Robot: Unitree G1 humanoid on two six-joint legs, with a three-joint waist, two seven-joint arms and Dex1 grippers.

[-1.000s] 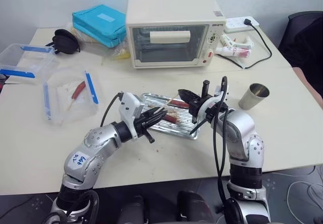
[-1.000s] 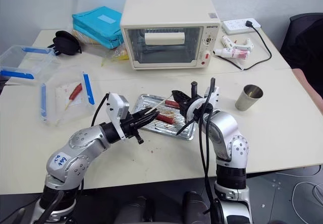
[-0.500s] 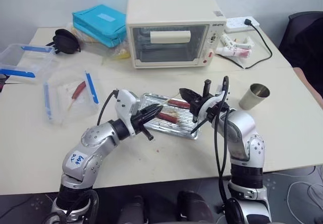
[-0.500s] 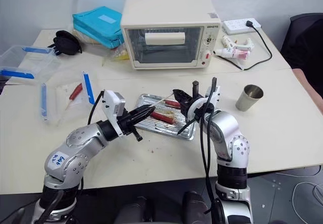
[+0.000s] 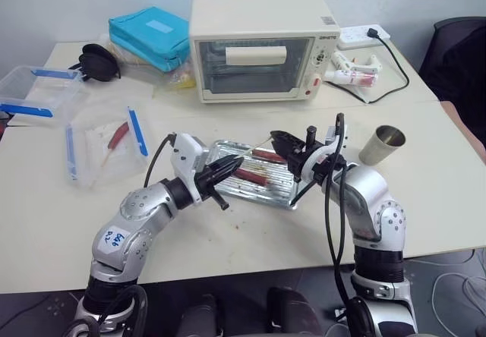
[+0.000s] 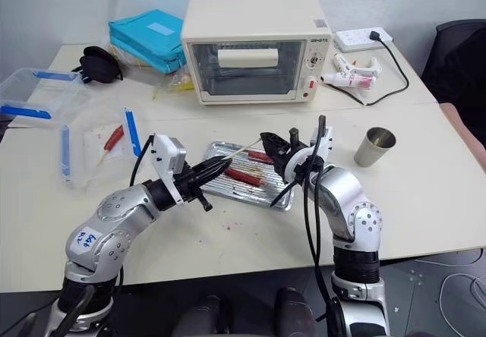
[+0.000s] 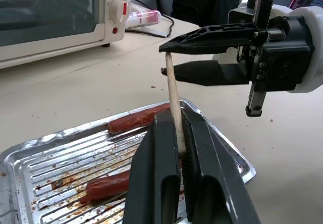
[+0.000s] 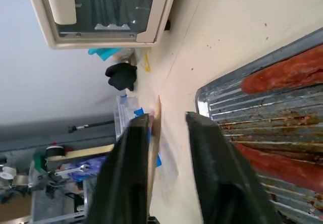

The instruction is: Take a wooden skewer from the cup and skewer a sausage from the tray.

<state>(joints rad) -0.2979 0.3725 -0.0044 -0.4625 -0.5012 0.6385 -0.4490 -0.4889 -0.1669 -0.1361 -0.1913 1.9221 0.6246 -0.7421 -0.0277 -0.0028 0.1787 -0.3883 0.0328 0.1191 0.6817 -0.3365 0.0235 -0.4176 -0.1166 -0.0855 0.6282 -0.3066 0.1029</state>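
Nearest us, our left gripper has its fingers pinched hard on the wooden skewer, which rises from between them toward our right gripper. That one's fingers stand parted around the skewer's far end: in the right wrist view the stick lies against one finger with a clear gap to the other, so we judge it no longer clamped there. Both grippers hang over the tray mid-desk. Two sausages lie on its ridged bottom, one sausage just ahead of the left fingers, a second sausage toward the far rim. The cup stands well apart to the right; beyond sit a toaster oven and clear boxes at left. Handling, as we judge it: the skewer is light, stiff along its length but thin enough to snap or bow if pushed off-axis; grip near the blunt end. The sausage looks smooth, greasy and soft; it may roll along the ridges, so pin it by the middle and drive in at the end.
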